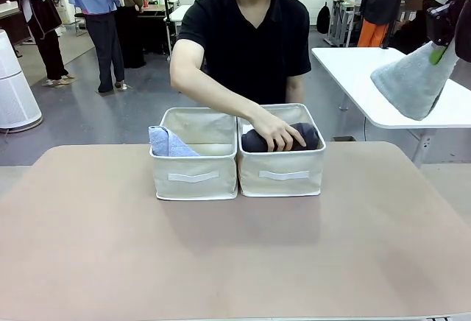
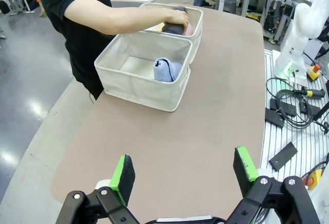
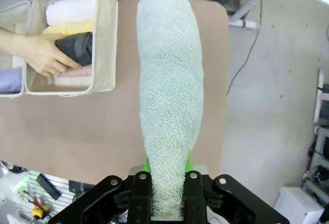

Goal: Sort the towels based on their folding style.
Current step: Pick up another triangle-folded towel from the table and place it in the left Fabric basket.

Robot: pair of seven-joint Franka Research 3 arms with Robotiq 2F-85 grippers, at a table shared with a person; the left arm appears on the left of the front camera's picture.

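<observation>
My right gripper (image 3: 167, 185) is shut on the narrow end of a grey-green cone-folded towel (image 3: 169, 95), held high off the table's right side (image 1: 413, 82). The right bin (image 3: 105, 34) holds rolled towels: white (image 3: 69, 9), yellow (image 3: 69, 27), dark grey (image 3: 77, 47) and pale pink (image 3: 77, 71). The person's hand (image 1: 276, 131) rests on the dark grey roll (image 1: 254, 142). A light blue folded towel (image 1: 171, 143) lies in the left bin (image 1: 193, 177). My left gripper (image 2: 184, 170) hangs open and empty above the table's near left part, well short of the bins.
The two beige bins stand side by side at the table's far middle, and the person stands close behind them. A white table (image 1: 360, 71) is at the back right. Cables and a robot base (image 2: 293, 54) lie beside the table. Bare tabletop (image 1: 235, 255) stretches in front of the bins.
</observation>
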